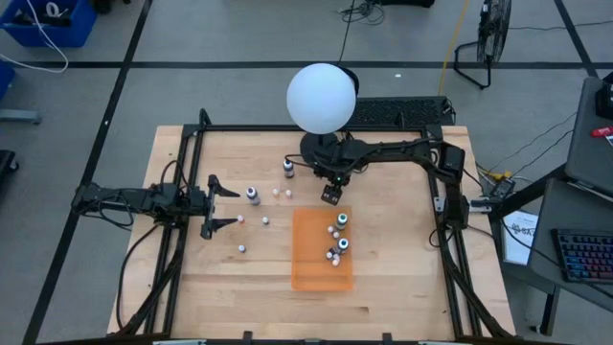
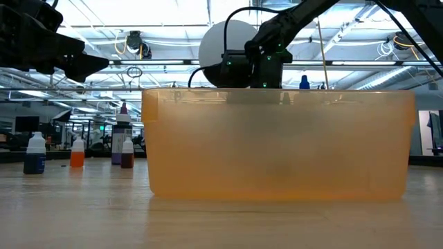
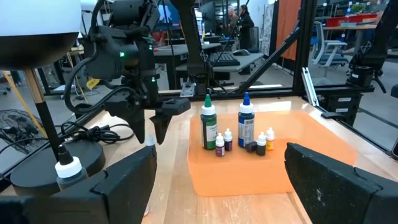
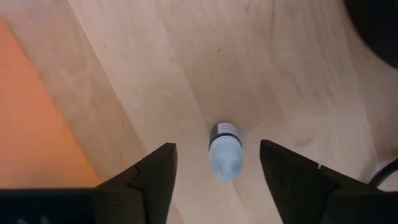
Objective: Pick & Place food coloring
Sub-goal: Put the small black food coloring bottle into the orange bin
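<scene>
- Right claw (image 4: 214, 163) poised over a small white-capped bottle (image 4: 224, 151) on the worktop (image 4: 186, 74), fingers apart, not gripping.
- Left claw (image 1: 222, 205) wide, waiting at left.

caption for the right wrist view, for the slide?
Right gripper poised over a small food coloring bottle standing on the wooden table, open fingers either side, orange tray alongside.

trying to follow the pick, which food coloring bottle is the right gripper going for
The small whitish-capped bottle standing alone on the bare wood between the right gripper's open fingers, just off the orange tray's edge. The other bottles stand farther left or on the tray.
</scene>
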`<state>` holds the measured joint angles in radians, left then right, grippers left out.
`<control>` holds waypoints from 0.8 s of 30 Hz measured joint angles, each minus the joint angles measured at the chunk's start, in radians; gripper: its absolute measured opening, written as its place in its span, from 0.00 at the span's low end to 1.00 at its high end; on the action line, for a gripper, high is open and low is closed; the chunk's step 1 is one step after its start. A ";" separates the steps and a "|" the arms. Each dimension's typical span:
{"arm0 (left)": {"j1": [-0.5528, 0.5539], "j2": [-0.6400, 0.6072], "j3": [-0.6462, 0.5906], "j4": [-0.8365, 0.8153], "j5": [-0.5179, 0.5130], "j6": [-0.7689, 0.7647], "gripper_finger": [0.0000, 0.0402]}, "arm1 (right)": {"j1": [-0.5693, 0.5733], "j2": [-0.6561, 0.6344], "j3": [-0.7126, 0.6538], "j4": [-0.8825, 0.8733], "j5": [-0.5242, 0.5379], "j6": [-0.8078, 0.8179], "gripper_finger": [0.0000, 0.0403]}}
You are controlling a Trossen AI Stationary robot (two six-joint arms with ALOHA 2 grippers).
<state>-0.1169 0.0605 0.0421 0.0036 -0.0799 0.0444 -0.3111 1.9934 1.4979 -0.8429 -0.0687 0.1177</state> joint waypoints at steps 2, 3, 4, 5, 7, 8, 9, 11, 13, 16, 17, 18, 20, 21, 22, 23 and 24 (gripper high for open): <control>0.000 0.000 0.000 0.000 0.000 0.000 0.87 | -0.002 0.000 0.000 0.000 -0.015 0.000 0.49; 0.000 0.000 0.000 0.000 0.000 0.000 0.88 | -0.002 0.000 0.000 0.001 -0.015 0.000 0.46; 0.000 0.000 0.000 0.000 0.000 0.000 0.87 | -0.002 0.000 0.000 0.000 -0.015 0.000 0.43; 0.000 0.000 0.000 0.000 0.000 0.000 0.87 | -0.002 0.000 0.000 0.000 -0.015 0.000 0.40; 0.000 0.000 0.000 0.000 0.000 0.000 0.88 | -0.002 0.000 0.000 0.000 -0.015 -0.008 0.34; 0.000 0.000 0.000 0.000 0.000 0.000 0.87 | -0.002 0.000 0.000 0.000 -0.015 -0.021 0.30; 0.000 0.000 0.000 0.000 0.000 0.000 0.88 | -0.002 0.000 0.000 0.001 -0.015 -0.037 0.26; 0.000 0.000 0.000 0.000 0.000 0.000 0.87 | -0.002 0.000 0.000 0.002 -0.015 -0.073 0.17; 0.000 0.000 0.000 0.000 0.000 0.000 0.88 | 0.002 -0.003 0.000 0.005 -0.015 -0.100 0.09; 0.000 0.000 0.000 0.000 0.000 0.000 0.88 | 0.013 -0.016 0.000 0.007 -0.011 -0.123 0.09; 0.000 0.000 0.000 0.000 0.000 0.000 0.88 | 0.017 -0.025 0.000 0.008 -0.011 -0.125 0.09; 0.000 0.000 0.000 0.000 0.000 0.000 0.87 | 0.022 -0.036 0.000 0.010 -0.010 -0.126 0.09; 0.000 0.000 0.000 0.000 0.000 0.000 0.88 | 0.034 -0.063 0.000 0.015 -0.010 -0.126 0.09; 0.000 0.000 0.000 0.000 0.000 0.000 0.88 | 0.041 -0.077 0.000 0.017 -0.010 -0.126 0.09; 0.000 0.000 0.000 0.000 0.000 0.000 0.87 | 0.048 -0.094 0.000 0.017 -0.008 -0.126 0.09; 0.000 0.000 0.000 0.000 0.000 0.000 0.88 | 0.058 -0.110 0.000 0.020 -0.006 -0.125 0.09; 0.000 0.000 0.000 0.000 0.000 0.000 0.88 | 0.069 -0.130 0.000 0.026 -0.004 -0.122 0.09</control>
<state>-0.1171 0.0608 0.0422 0.0034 -0.0801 0.0444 -0.2422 1.8631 1.4979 -0.8166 -0.0731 -0.0040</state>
